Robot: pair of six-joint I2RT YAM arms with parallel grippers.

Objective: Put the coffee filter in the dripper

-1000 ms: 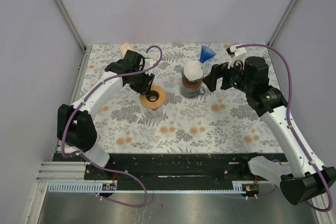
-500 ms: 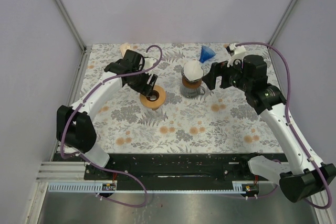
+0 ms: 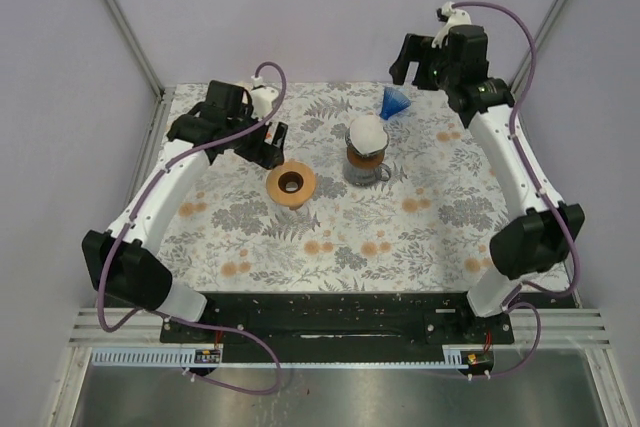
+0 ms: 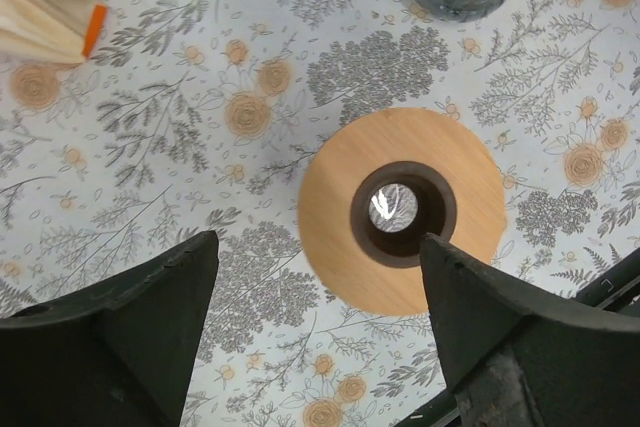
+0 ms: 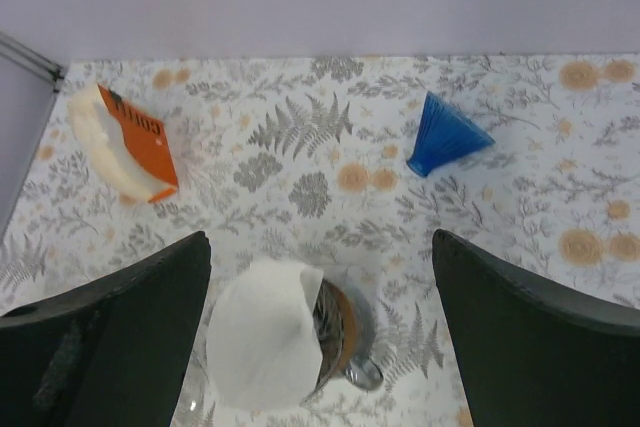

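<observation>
**Position.** The filter (image 5: 265, 345) rests on the mouth of the dripper (image 5: 345, 332). It sits below the right hand (image 5: 320, 242), nearer that hand's left finger. It appears to lean to one side, and whether it is fully seated cannot be told.

**Hand state.**
- Right hand: fingers wide apart, holding nothing, well above the filter.
- Left hand (image 4: 318, 252): fingers apart, holding nothing. A wooden ring (image 4: 330, 207) lies on the tabletop directly beneath it.

**Handling.**
- The filter is probably thin paper: very light, soft, and easily creased or torn.
- Grip it at the free upper edge with a light pinch. Do not squeeze the cone body.
- The dripper looks like glass. Treat it as fragile and avoid pushing it sideways.
</observation>
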